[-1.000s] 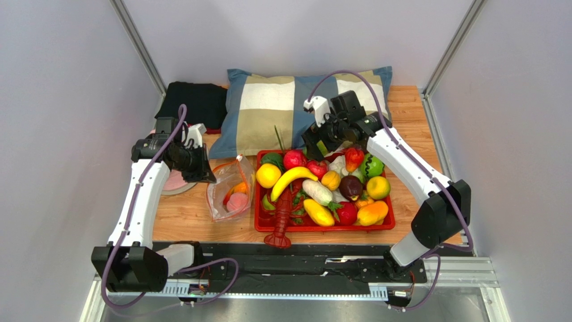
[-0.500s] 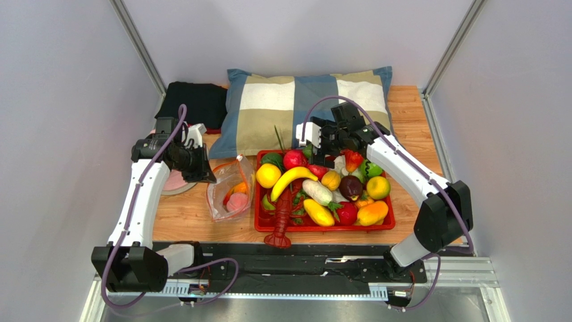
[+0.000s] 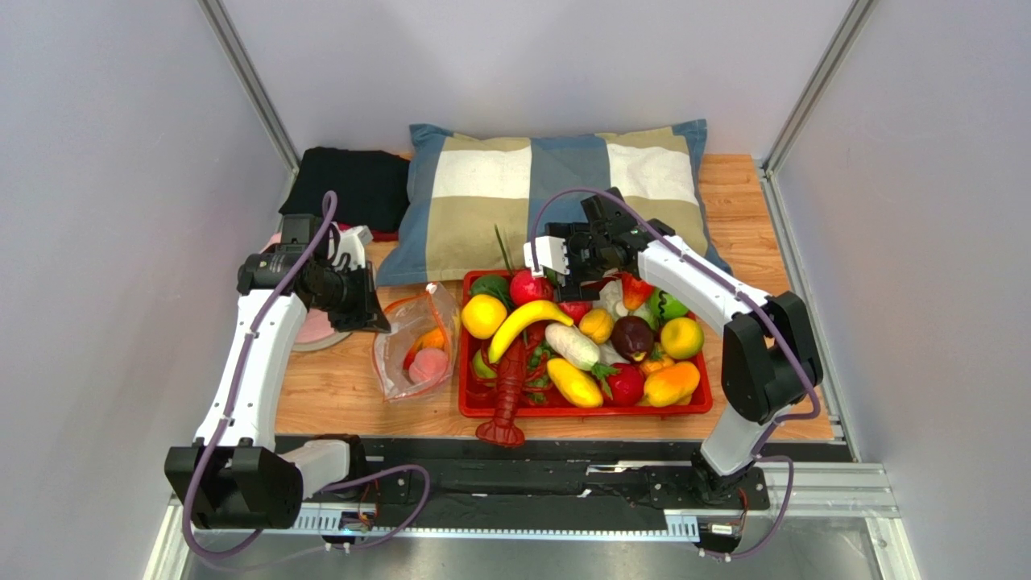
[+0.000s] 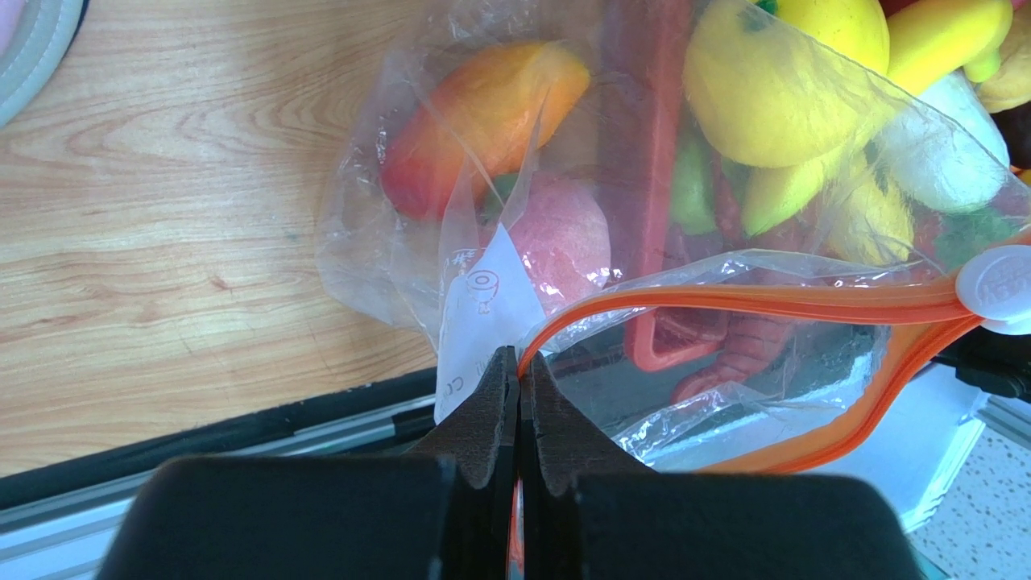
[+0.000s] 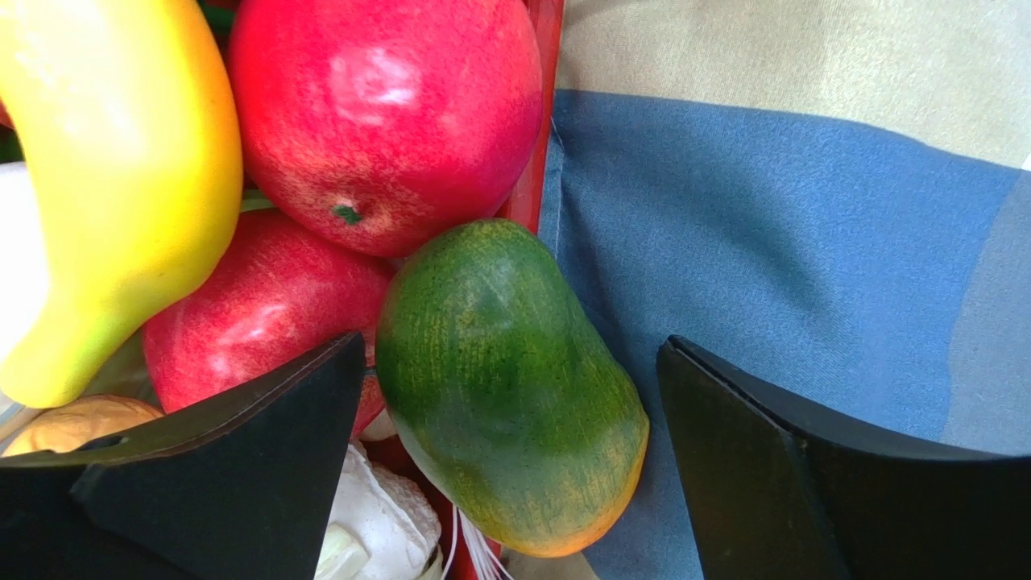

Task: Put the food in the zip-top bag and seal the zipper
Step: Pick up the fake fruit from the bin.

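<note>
The clear zip-top bag (image 3: pixel 415 344) lies left of the red tray (image 3: pixel 581 411). An orange-red mango (image 4: pixel 484 115) and a pink peach (image 4: pixel 559 236) are inside it. My left gripper (image 4: pixel 520 375) is shut on the bag's mouth at one end of the orange zipper (image 4: pixel 750 302), holding the mouth open; it also shows in the top view (image 3: pixel 369 317). My right gripper (image 3: pixel 559 276) is open at the tray's back edge. Its fingers straddle a green mango (image 5: pixel 508 387) without touching it. Red apples (image 5: pixel 387 109) and a yellow banana (image 5: pixel 121 181) lie beside the mango.
The tray is piled with toy food, and a red lobster (image 3: pixel 508 387) hangs over its front rim. A checked pillow (image 3: pixel 545 181) lies right behind the tray and a black cloth (image 3: pixel 351 181) is at the back left. A pink hat (image 3: pixel 317 329) sits left of the bag.
My right arm has swung left and down to the tray's back left, bringing its open gripper around the green mango. The left arm and the bag have not moved.
</note>
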